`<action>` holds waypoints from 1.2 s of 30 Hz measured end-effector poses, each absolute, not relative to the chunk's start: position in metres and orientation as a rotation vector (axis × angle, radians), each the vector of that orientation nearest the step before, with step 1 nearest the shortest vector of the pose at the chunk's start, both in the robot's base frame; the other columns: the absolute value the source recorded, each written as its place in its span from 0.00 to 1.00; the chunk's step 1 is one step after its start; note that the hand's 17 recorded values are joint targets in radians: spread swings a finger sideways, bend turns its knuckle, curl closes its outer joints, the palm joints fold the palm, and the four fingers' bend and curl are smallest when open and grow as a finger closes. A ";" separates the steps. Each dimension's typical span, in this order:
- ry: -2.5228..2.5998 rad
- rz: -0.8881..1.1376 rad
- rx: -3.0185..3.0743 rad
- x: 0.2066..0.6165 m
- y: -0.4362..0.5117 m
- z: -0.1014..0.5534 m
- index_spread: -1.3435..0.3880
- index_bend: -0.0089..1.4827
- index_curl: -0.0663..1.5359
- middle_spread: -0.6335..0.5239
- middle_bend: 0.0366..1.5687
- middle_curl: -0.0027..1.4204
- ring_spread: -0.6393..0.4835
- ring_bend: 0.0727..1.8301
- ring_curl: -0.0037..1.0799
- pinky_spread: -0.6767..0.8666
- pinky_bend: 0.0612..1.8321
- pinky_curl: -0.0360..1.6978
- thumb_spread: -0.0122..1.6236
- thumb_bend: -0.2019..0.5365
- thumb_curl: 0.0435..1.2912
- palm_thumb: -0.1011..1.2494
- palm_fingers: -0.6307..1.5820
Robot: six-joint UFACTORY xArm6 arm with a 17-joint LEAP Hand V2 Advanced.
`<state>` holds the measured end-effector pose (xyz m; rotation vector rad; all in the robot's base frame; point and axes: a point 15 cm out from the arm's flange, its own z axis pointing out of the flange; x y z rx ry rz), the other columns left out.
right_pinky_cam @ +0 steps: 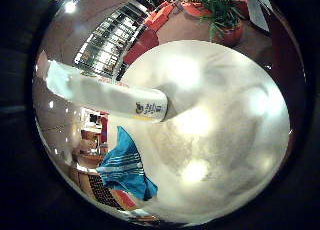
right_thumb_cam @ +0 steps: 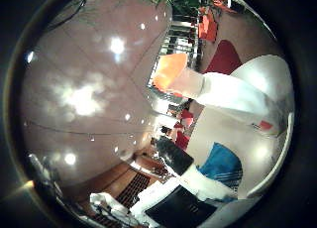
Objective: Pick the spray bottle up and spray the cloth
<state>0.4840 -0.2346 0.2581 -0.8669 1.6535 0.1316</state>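
The white plastic spray bottle with its orange nozzle stands near the palm on the round white worktop. The blue striped cloth lies beside it. The step looks like the reach to grasp; whether the hand is spread cannot be told.

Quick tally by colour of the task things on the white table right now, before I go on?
White with an orange top: 1, the spray bottle, standing upright on the table.
Blue with pale stripes: 1, the cloth, on the table beside the bottle.
Total: 2
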 end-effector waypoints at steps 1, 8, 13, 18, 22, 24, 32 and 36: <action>1.654 0.137 -0.874 0.487 -0.230 0.257 0.72 0.11 0.21 0.72 0.19 0.26 0.75 0.28 0.25 0.70 0.27 0.18 0.66 0.24 0.20 0.46 0.34; 1.667 0.145 -0.913 0.510 -0.206 0.254 0.73 0.11 0.22 0.67 0.22 0.26 0.74 0.30 0.25 0.70 0.27 0.18 0.65 0.25 0.21 0.48 0.41; 1.661 0.186 -0.930 0.527 -0.186 0.261 0.68 0.11 0.22 0.52 0.35 0.32 0.52 0.46 0.32 0.55 0.34 0.17 0.65 0.27 0.25 0.60 0.61; 1.672 0.249 -0.902 0.534 -0.168 0.262 0.59 0.27 0.31 0.41 0.54 0.42 0.39 0.57 0.43 0.27 0.53 0.25 0.58 0.26 0.33 0.72 0.88; 1.664 0.284 -0.842 0.543 -0.158 0.268 0.59 0.50 0.41 0.42 0.66 0.47 0.40 0.62 0.48 0.26 0.61 0.30 0.56 0.26 0.38 0.79 0.88; 1.660 0.311 -0.812 0.549 -0.150 0.272 0.61 0.61 0.46 0.43 0.70 0.48 0.40 0.67 0.51 0.28 0.66 0.33 0.55 0.26 0.40 0.83 0.86; 1.636 0.323 -0.835 0.548 -0.137 0.310 0.65 0.75 0.52 0.46 0.85 0.51 0.40 0.77 0.60 0.32 0.72 0.44 0.58 0.26 0.47 0.87 0.81; 1.670 0.369 -0.995 0.538 -0.124 0.317 0.65 0.77 0.52 0.46 0.86 0.50 0.41 0.78 0.61 0.33 0.70 0.49 0.58 0.26 0.50 0.88 0.80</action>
